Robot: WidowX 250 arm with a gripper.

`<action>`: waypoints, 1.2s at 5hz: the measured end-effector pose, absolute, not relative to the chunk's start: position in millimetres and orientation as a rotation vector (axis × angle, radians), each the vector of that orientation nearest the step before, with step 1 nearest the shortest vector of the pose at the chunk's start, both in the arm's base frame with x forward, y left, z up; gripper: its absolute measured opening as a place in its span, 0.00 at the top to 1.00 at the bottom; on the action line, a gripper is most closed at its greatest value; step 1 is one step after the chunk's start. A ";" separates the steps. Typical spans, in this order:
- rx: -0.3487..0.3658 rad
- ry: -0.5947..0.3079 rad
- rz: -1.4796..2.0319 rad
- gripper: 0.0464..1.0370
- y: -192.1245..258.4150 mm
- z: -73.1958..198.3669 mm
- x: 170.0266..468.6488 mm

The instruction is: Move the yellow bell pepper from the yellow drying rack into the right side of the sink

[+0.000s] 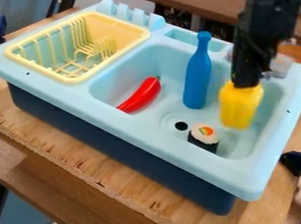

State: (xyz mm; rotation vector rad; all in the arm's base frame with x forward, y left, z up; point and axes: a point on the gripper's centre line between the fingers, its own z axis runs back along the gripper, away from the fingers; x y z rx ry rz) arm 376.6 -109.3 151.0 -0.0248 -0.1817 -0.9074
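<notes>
Black two-finger gripper [246,86]: over the right part of the sink basin, pointing down, clamped on the top of the yellow block-like thing just below.
Yellow block-like thing [239,108]: at the gripper's lower end, nearly upright, in the basin's right part as seen from the camera; contact with the basin floor hard to tell.
Blue long-necked bottle [197,78]: upright in the basin, near the yellow thing and apart from it, neck rising in front of the back ledge.
Sushi piece with white top, orange-and-green centre and dark side [204,134]: on the basin floor, near the front wall, just beside the round black drain hole [181,126].
Red curved chili pepper [141,96]: lying at a slant in the basin's left part, narrow tip toward the front wall, stem end toward the back.
Yellow plastic dish rack [68,80]: set in the left side of the sink, with thin bars and upright prongs.
Light blue plastic toy sink [170,145]: dark blue underneath, on a light brown wooden board [107,167].
Clear container-like piece [280,65]: at the back right of the sink, partly behind the black robot arm [257,39].
</notes>
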 end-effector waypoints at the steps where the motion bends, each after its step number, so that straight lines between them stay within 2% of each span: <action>1: -0.010 -0.178 -0.896 0.96 -114.0 148.1 383.6; 2: -0.011 -0.185 -0.872 0.96 -112.5 140.8 389.2; 4: 0.022 -0.136 -0.835 0.93 -107.7 129.5 403.7; 5: 0.022 -0.107 -0.842 0.73 -108.7 127.2 410.0; 6: -0.015 -0.116 -0.847 0.41 -114.3 127.3 408.0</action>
